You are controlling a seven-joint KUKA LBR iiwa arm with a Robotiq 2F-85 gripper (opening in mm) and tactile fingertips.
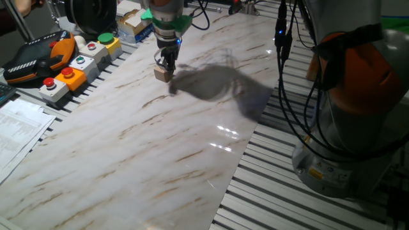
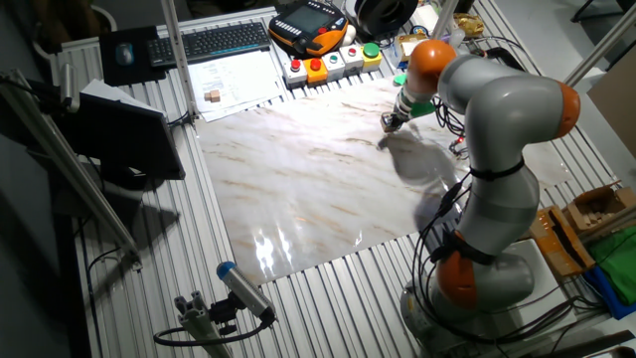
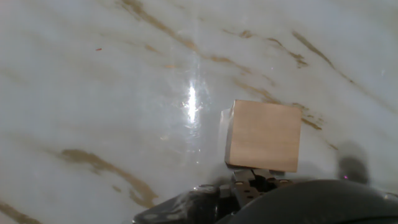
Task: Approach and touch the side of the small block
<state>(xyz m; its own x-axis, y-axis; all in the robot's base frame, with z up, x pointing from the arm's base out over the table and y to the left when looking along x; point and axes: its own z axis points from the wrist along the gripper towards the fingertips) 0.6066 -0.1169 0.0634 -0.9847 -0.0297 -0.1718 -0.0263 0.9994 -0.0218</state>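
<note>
The work surface is a white marble-patterned board (image 1: 160,134) with tan veining, laid over a ribbed metal table (image 1: 300,198). Along the far left edge of the board in one fixed view stands a row of grey button boxes (image 1: 80,67) topped with red, orange, green and yellow buttons, with an orange-and-black handheld pendant (image 1: 35,56) behind them and printed paper sheets (image 1: 19,131) at the lower left. The other fixed view also shows a keyboard (image 2: 227,40) beyond the board. The small block (image 1: 162,74) rests flat on the board near its far edge, not far from the button boxes. The arm (image 2: 497,139) reaches over the board and the gripper (image 1: 167,62) points down directly above and behind the small block, with the fingertips at the block's upper rear edge. In the hand view the block (image 3: 263,135) fills the right centre of the frame, one tan face toward the camera, and the dark gripper hardware sits right at its lower edge, apparently in contact. The fingers appear close together, but the frames do not show clearly whether they are parted or closed.
</note>
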